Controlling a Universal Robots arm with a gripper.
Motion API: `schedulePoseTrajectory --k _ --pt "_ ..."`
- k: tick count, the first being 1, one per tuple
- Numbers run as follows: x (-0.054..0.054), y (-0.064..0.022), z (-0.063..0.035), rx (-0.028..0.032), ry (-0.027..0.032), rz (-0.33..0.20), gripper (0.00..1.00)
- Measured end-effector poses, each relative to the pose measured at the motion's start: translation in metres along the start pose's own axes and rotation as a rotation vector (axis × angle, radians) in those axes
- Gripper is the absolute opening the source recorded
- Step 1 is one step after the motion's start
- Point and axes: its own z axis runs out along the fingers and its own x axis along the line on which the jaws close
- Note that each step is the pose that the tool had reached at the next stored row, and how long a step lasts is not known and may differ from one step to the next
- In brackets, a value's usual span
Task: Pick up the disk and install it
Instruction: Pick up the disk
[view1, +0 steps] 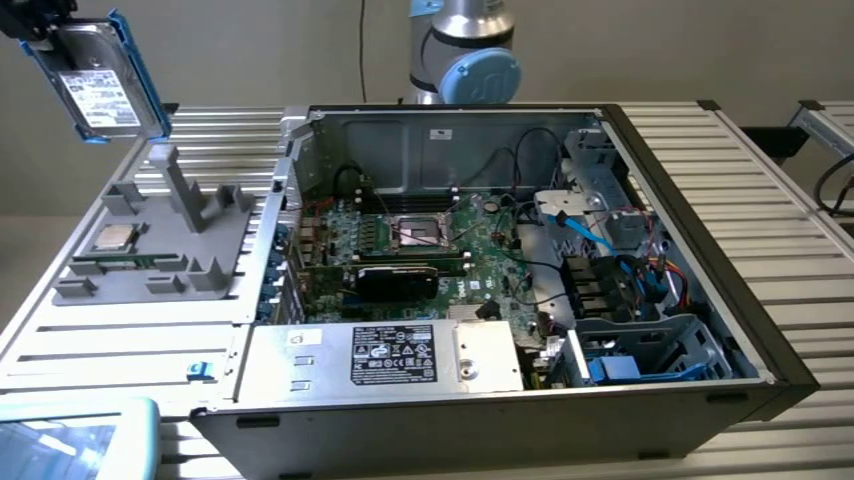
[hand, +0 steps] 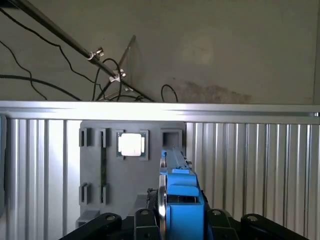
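holding the disk (view1: 100, 88) in mid-air, tilted, above the grey fixture (view1: 174, 225) at the exterior view's left, well apart from the open pc case (view1: 467, 425). jaws of our gripper (hand: 182, 227) clench its flat faces. we judge it stiff, fairly heavy, shock-sensitive; plastic frame w/ smooth sides may slip, so keep the grip on the flat faces firm.

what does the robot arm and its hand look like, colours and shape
The arm is a silver metal tube with thick rounded grey joints; one joint ends in a round light blue cap. The hand is black, built from jointed linkage bars on either side, pinned with round pivots. I can make out a faint logo on the blue cap, but no markings on the hand.
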Motion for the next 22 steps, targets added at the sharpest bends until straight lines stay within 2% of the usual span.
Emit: schedulePoseTrajectory --k 8,17,19,22 --pt "0.002 -0.0308 -0.0362 0.0001 0.0000 0.000 0.37" --pt "0.017 -0.0493 -0.0763 0.0001 0.0000 0.000 0.37" --pt "0.023 -0.0532 -0.0814 0.0003 -0.0001 0.000 0.37" --pt "0.032 -0.0603 -0.0820 0.0002 -0.0001 0.000 0.37"
